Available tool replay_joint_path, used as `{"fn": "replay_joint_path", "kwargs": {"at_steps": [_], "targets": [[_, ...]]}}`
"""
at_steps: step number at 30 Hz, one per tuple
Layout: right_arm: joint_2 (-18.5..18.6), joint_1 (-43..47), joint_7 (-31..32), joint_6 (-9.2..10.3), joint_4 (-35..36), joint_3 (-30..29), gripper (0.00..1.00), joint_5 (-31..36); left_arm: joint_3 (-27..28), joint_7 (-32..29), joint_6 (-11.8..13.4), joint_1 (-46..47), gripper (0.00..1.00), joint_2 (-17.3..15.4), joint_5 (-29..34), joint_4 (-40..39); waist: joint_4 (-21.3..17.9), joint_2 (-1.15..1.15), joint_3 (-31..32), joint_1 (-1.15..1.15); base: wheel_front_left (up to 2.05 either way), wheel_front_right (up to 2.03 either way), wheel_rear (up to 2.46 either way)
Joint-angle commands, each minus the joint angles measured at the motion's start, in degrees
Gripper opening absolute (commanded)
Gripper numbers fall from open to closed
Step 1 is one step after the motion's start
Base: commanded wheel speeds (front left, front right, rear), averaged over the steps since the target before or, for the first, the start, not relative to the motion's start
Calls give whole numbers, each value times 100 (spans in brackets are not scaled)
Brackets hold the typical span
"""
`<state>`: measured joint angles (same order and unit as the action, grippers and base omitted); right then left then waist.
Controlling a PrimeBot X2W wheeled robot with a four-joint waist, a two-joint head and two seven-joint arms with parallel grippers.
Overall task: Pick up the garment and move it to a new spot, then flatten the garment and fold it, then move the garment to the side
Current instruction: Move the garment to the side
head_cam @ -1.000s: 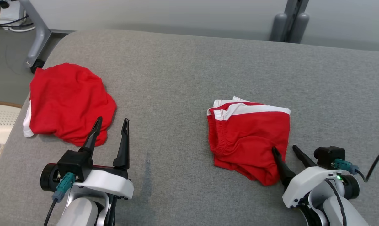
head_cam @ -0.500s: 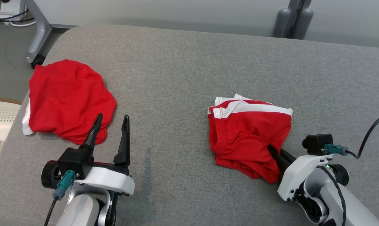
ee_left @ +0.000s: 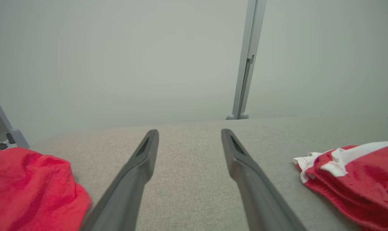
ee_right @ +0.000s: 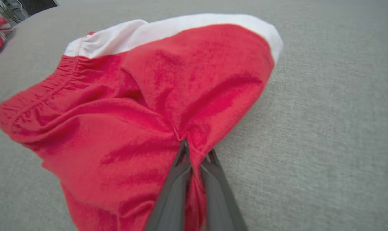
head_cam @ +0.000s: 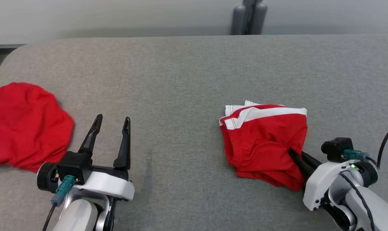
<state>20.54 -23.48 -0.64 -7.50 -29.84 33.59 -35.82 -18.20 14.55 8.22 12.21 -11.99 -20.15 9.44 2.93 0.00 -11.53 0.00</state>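
Observation:
The garment (head_cam: 264, 134), red shorts with a white band, lies bunched on the grey padded table (head_cam: 181, 80) right of centre. My right gripper (head_cam: 293, 153) is shut on its near right edge. In the right wrist view the red cloth (ee_right: 149, 96) puckers into a pinch between the closed fingers of that gripper (ee_right: 195, 147). My left gripper (head_cam: 113, 118) hovers open over bare table at the lower left, holding nothing; its wrist view shows the fingers spread (ee_left: 187, 133) and the garment (ee_left: 357, 170) far to the right.
A second red garment (head_cam: 20, 125) lies crumpled at the table's left edge, just left of my left gripper, and is also seen as a red heap (ee_left: 27, 189). A grey post (head_cam: 248, 16) stands behind the table's far edge.
My right gripper went from open at the garment's near edge to shut on it, bunching the cloth. The head camera has turned right, so the table and the left heap shifted left in the picture. The left gripper stayed open.

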Motion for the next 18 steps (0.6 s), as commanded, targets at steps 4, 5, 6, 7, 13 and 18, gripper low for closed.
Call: {"fn": "replay_joint_path", "kwargs": {"at_steps": [4, 5, 6, 7, 13, 18], "targets": [[339, -51, -81, 1, 98, 259, 0, -74, -63, -87, 3, 71, 100, -94, 83, -173, -731, 0, -36, 0, 0, 0, 0], [424, -88, -114, 1, 115, 323, 0, -58, -88, -122, -4, 101, 100, -108, 104, -214, -844, 0, -67, 0, 0, 0, 0], [508, -143, -147, 1, 138, 381, 0, -59, -110, -147, -11, 135, 100, -122, 122, -267, -956, 0, -111, 0, 0, 0, 0], [593, -210, -176, 1, 145, 460, 0, -45, -125, -186, -16, 175, 100, -138, 133, -320, -1072, 0, -171, 0, 0, 0, 0], [1128, -659, -382, 2, 23, 805, 0, 74, -254, -427, -49, 405, 100, -275, 305, -643, -1520, 0, -566, 0, 0, 0, 0], [1673, -1208, -779, 1, -413, 734, 0, 86, -389, -674, -82, 695, 100, -390, 498, -1031, -1747, 0, -1012, 0, 0, 0, 0]]}}
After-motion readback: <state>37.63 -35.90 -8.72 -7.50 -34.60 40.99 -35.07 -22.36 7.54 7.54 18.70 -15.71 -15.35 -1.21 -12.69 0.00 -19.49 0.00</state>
